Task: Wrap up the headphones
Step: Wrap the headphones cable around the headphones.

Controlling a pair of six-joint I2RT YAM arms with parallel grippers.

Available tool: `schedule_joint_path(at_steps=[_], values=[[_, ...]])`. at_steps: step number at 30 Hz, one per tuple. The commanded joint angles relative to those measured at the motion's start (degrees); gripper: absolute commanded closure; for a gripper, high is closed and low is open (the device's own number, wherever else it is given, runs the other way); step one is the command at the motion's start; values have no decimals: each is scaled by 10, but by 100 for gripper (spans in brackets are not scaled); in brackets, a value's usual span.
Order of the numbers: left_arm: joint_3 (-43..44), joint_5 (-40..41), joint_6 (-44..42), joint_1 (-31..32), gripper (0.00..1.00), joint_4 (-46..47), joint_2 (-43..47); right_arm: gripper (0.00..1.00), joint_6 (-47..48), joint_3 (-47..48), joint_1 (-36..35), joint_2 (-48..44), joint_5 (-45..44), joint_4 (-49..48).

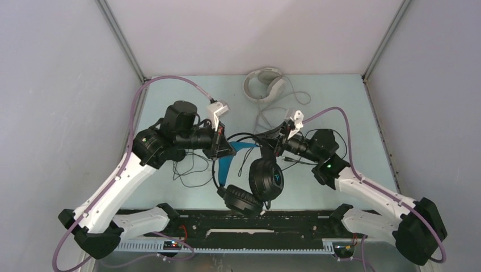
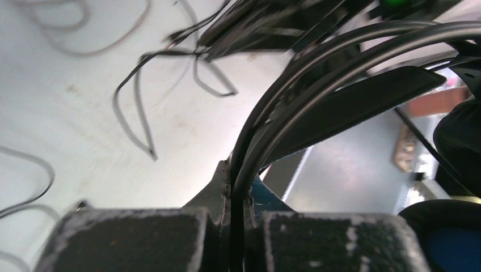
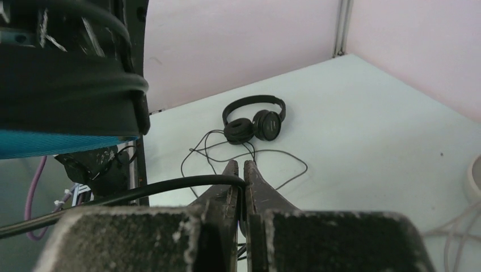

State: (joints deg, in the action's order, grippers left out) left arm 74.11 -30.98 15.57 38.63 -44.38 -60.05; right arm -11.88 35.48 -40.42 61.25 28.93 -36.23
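The bulky black headphones [image 1: 266,177] with the blue-lined headband [image 1: 228,165] hang tilted between my two arms, earcups toward the near edge. My left gripper [image 1: 225,148] [image 2: 238,184] is shut on the thin black arcs of that headband [image 2: 317,68]. My right gripper [image 1: 274,144] [image 3: 241,170] is shut on the black cord [image 3: 164,187], which runs off left toward the headset. The white-grey headphones [image 1: 264,84] lie at the back with their pale cord loose. The small thin black headphones [image 3: 253,122] lie flat on the table, cord in loops.
Thin dark cord loops [image 1: 190,170] lie under the left arm. Pale cord [image 1: 266,116] trails from the white pair toward the middle. Grey walls close in the table on three sides. A black rail [image 1: 238,218] runs along the near edge.
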Motion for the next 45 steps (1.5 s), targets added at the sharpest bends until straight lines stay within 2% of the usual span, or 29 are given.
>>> schedule_joint_path(at_steps=[1,6,12,18,23,29,34,45], values=[[75,97,-101,24,100,-104,-7,100,-18,9,29,-54,9,107],[85,245,-199,65,100,-137,-6,100,-8,50,57,-98,27,285],[85,400,-334,137,100,-150,-32,100,-21,117,39,-80,46,457],[100,555,-379,155,100,-154,-80,100,-50,169,39,-67,81,533],[98,599,-379,155,100,-119,-87,100,-90,178,54,-67,136,517],[64,580,-381,155,100,-65,-63,100,-148,178,64,-61,139,459],[46,557,-382,155,100,-48,-56,100,-220,177,79,-46,186,384],[32,573,-379,155,100,-37,-66,100,-272,178,67,-14,219,314]])
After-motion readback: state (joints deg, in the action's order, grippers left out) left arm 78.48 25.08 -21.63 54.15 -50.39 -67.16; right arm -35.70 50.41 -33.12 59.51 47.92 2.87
